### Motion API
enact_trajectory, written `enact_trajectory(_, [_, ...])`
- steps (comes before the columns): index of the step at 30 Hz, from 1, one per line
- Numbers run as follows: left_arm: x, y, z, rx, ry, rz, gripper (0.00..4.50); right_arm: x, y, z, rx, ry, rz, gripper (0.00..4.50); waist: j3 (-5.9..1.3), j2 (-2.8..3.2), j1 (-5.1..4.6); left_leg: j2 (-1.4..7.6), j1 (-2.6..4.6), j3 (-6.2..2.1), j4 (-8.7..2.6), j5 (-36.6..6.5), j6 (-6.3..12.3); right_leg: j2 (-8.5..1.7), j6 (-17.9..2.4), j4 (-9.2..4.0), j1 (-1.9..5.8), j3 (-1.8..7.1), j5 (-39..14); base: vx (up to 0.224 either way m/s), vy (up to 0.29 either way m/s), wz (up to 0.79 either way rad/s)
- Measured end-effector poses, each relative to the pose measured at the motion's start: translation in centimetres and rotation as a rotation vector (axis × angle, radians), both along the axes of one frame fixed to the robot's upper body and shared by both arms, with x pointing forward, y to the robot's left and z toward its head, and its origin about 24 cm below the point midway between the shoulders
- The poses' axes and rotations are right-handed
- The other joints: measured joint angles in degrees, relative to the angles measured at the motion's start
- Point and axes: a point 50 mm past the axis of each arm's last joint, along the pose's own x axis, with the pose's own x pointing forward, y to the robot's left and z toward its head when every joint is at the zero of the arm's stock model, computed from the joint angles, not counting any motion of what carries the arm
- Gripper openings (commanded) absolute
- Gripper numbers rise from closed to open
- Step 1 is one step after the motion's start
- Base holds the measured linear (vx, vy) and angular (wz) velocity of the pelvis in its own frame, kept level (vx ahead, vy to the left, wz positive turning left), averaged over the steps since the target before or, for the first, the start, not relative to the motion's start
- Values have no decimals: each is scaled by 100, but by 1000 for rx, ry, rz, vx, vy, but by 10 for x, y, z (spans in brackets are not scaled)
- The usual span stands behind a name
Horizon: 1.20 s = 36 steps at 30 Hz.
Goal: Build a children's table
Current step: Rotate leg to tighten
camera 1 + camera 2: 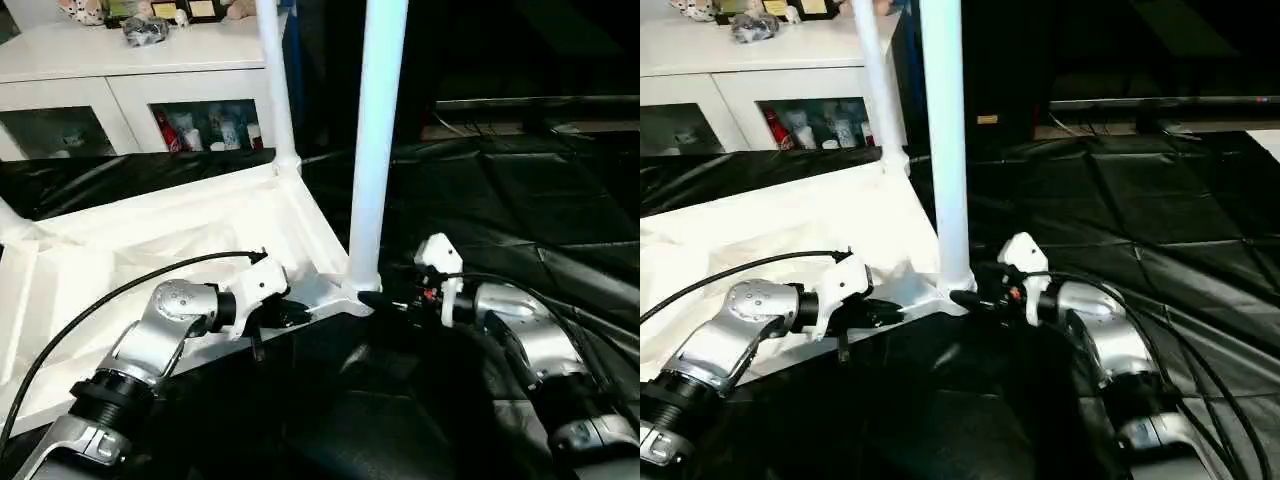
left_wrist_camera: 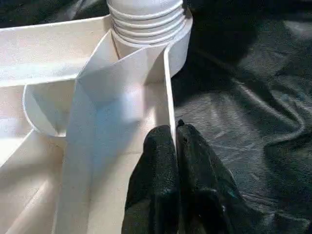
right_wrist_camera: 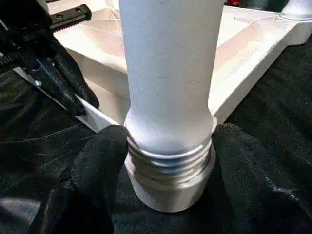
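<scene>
Our right fingers (image 3: 168, 161) hug the upright leg (image 1: 375, 150) at its screw end; our left fingers (image 2: 170, 151) pinch the table top's (image 1: 150, 240) near rim.

Ahead of me on my left stands a white cabinet (image 1: 110, 85) with glass doors (image 1: 205, 125); bottles and small packages (image 1: 210, 130) show behind the glass. On its top lie a crumpled grey thing (image 1: 145, 30) and a few framed cards (image 1: 185, 10). Black wrinkled sheeting (image 1: 520, 190) covers the floor around my work, creased into broad folds.
</scene>
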Motion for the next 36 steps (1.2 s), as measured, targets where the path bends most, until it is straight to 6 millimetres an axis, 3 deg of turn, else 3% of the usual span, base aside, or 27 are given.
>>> enact_trajectory(4, [-1, -4, 0, -7, 2, -14, 0, 7, 14, 10, 20, -47, 14, 360, 3, 31, 39, 1, -8, 1, 0, 0, 0, 0, -1, -9, -1, -2, -1, 0, 0, 0])
enact_trajectory(6, [-2, -8, 0, -10, 1, -38, 0, 9, 17, 14, 21, -71, 21, 360, 1, 34, 123, 5, -4, 2, 1, 3, 4, -1, -4, -16, -2, -8, -6, 0, 0, 0])
enact_trajectory(9, [-3, -10, 1, -12, -3, -53, 0, 9, 16, 12, 19, -65, 28, 360, -1, 29, 171, 6, -7, 6, 7, 17, 29, -2, -13, -19, -4, -6, -14, 0, 0, 0])
enact_trajectory(25, [-2, -8, 1, -10, -4, -50, 0, 7, 11, -1, -71, -41, 43, 360, 1, 26, 159, 9, -15, 9, 8, 18, 29, -3, -14, -13, -7, -8, -15, 0, 0, 0])
enact_trajectory(36, [-2, -8, 0, -9, -4, -49, 0, 9, 15, -2, -54, -30, 47, 284, -1, 28, 159, 10, -15, 9, 9, 18, 29, -3, -15, -8, -7, -9, -15, 0, 0, 0])
